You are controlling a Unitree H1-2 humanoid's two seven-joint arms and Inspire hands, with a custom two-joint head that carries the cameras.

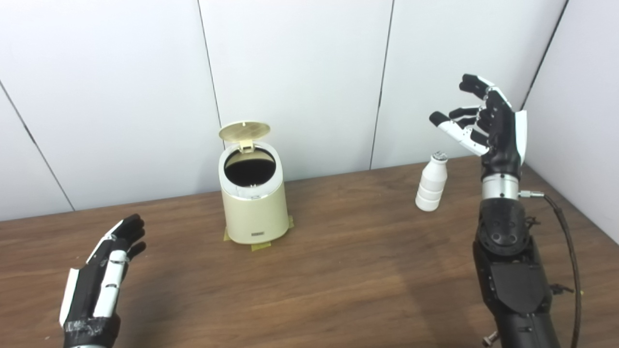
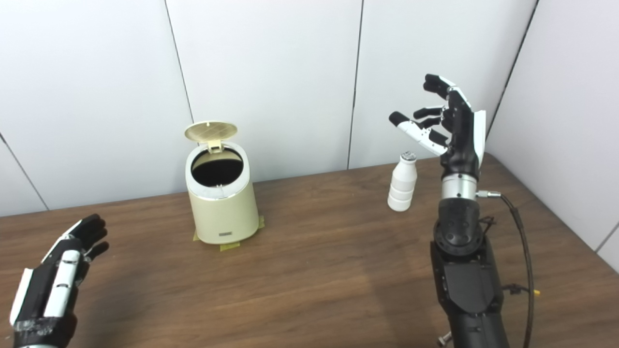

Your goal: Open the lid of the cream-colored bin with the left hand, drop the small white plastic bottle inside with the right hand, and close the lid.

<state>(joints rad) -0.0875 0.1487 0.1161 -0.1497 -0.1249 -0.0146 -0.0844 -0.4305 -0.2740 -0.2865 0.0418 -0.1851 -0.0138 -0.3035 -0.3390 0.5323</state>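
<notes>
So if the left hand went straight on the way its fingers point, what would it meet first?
Probably nothing close: the left hand is open, fingers pointing up and away over bare table. The open bin stands off to its right, likely beside that line, though depth is unclear.

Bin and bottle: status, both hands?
Left robot hand open, low on the table's left, clear of the bin. Right robot hand open, raised above the white bottle. Lid up, bottle upright on table, path unobstructed.
</notes>
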